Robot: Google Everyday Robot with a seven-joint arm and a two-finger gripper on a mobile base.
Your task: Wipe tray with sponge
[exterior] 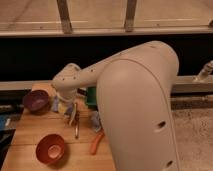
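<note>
The green tray [91, 96] shows only as a small strip at the back of the wooden table [30, 132]; my white arm hides most of it. My gripper [70, 114] hangs below the wrist, just left of the tray and low over the table. A small blue piece on the left is part of the gripper. I cannot tell whether the gripper holds anything.
A purple bowl [36, 100] stands at the back left and a red bowl [50, 148] at the front left. A metal utensil [76, 129] and an orange tool [96, 143] lie mid-table. A dark wall and railing run behind.
</note>
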